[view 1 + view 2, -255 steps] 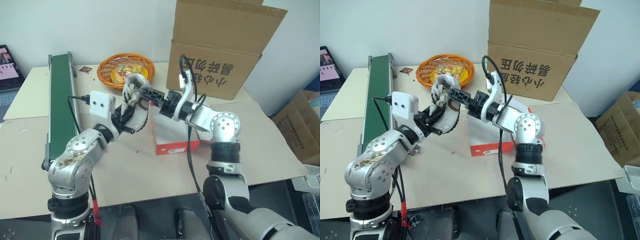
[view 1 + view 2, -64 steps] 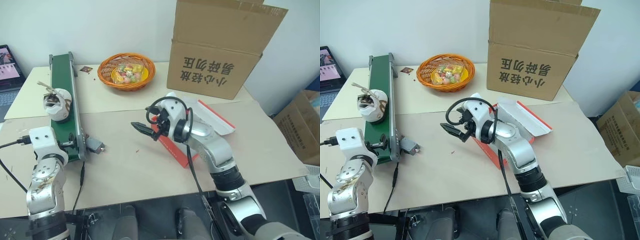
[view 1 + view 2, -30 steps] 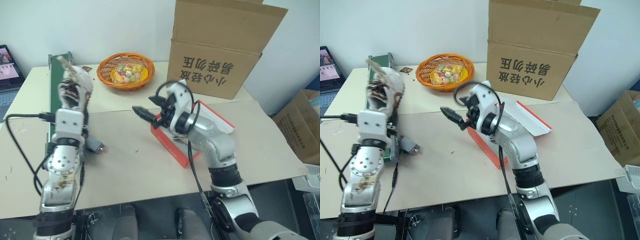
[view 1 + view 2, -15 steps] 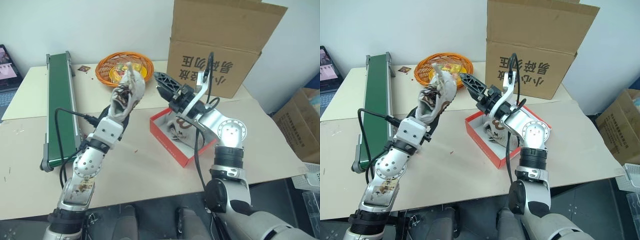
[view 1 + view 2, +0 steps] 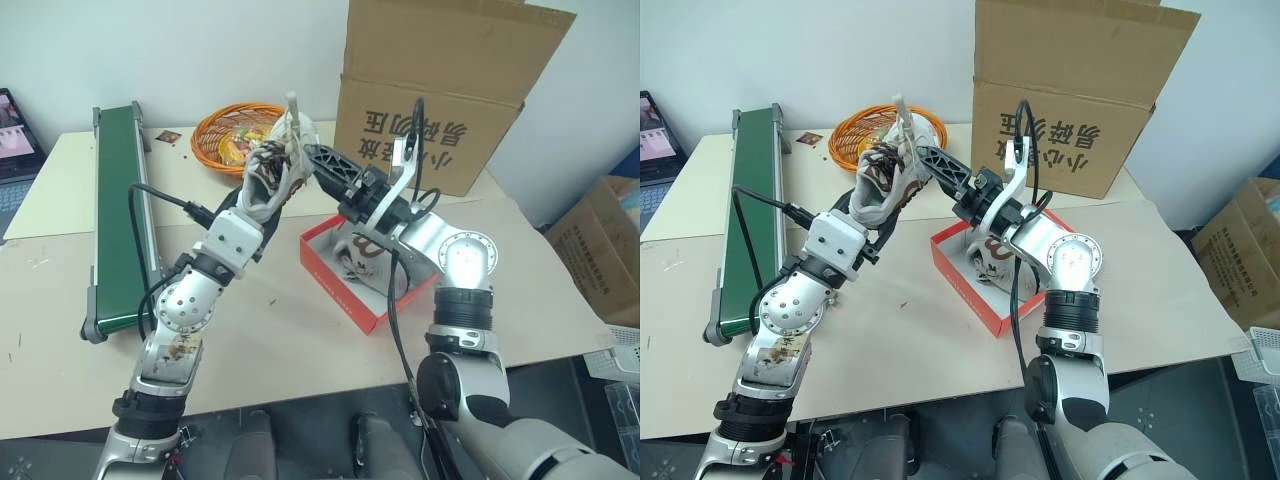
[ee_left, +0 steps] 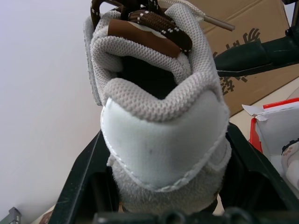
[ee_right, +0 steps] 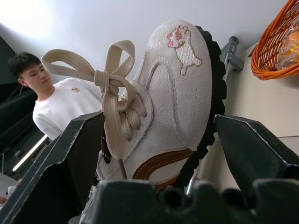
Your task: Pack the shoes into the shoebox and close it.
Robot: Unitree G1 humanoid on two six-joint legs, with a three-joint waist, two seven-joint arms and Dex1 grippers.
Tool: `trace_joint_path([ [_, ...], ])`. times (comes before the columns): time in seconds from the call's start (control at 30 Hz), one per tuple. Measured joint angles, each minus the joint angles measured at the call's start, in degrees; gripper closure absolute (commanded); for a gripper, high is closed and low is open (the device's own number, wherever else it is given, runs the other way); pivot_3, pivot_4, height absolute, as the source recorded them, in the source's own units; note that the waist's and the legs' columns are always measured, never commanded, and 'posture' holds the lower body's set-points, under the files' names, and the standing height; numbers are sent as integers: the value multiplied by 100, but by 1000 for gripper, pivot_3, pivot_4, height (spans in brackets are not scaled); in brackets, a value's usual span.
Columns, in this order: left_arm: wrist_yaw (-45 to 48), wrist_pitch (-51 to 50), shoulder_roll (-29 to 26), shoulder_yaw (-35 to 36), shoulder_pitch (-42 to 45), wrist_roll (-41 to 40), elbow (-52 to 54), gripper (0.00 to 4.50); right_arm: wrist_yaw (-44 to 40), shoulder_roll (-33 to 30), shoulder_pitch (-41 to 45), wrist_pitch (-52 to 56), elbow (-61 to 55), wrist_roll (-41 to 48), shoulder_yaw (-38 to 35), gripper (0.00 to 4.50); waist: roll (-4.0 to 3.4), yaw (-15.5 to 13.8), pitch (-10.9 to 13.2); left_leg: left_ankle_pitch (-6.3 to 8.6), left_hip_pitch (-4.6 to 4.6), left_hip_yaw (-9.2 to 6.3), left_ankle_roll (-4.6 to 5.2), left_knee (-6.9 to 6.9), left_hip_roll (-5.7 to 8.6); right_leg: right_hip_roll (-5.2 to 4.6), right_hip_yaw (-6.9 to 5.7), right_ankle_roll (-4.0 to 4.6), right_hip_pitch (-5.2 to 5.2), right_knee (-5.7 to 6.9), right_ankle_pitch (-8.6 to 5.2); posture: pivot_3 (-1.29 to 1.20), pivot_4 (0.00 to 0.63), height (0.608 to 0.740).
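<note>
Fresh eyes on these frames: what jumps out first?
An off-white shoe held in the air at the middle of the scene: the left gripper is shut on its heel, and the right gripper stands open around its toe. Just below, the red shoebox lies open on the table with the other shoe inside. Behind stand an orange basket and a big brown carton.

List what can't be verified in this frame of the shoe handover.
- Shoe in the shoebox: right arm crosses it in both eye views; its lie is unclear.
- Held shoe: whether the right gripper touches it yet.
- Shoebox lid: hidden behind the right arm.
- Basket contents: too small to name.
</note>
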State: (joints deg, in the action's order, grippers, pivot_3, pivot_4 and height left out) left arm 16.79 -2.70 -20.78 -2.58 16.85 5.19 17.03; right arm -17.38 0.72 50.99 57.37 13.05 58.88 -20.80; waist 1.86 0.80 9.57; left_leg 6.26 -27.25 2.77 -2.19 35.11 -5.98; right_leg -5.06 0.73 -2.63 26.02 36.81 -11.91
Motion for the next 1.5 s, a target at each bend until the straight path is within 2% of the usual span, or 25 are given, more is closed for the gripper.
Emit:
trace_joint_path([
  [0.3,82,-114,42,11,-9,-29,1,2209,-27,99,-36,-71,-50,-411,218,0,0,0,0,0,0,-1,1,1,0,1,0,0,0,1,0,0,150,720],
  [0.87,667,-141,-623,329,30,-85,499,2209,-500,126,-42,198,116,-570,475,0,-1,-5,0,0,-1,0,0,1,0,1,0,0,1,1,0,0,150,720],
  [0.97,763,-327,-538,336,53,-280,532,2209,-488,154,-39,198,149,-558,440,0,-1,-7,0,0,-1,0,0,1,0,1,0,0,1,0,0,0,150,720],
  [1.13,712,-603,-39,230,-44,-555,595,2209,-218,336,32,267,330,-323,164,0,-1,-4,0,-1,-1,-3,1,3,-1,4,0,0,1,4,0,0,150,720],
  [1.37,718,-740,129,101,-13,-726,616,2209,505,471,425,287,458,316,-220,0,-1,0,0,-1,-2,-5,2,5,-1,4,0,-1,0,3,0,0,150,720],
  [1.5,752,-743,76,101,48,-741,615,2225,710,478,433,205,440,395,-188,1014,-1,0,0,-1,-2,-5,2,6,-1,4,0,-1,0,4,0,0,150,720],
])
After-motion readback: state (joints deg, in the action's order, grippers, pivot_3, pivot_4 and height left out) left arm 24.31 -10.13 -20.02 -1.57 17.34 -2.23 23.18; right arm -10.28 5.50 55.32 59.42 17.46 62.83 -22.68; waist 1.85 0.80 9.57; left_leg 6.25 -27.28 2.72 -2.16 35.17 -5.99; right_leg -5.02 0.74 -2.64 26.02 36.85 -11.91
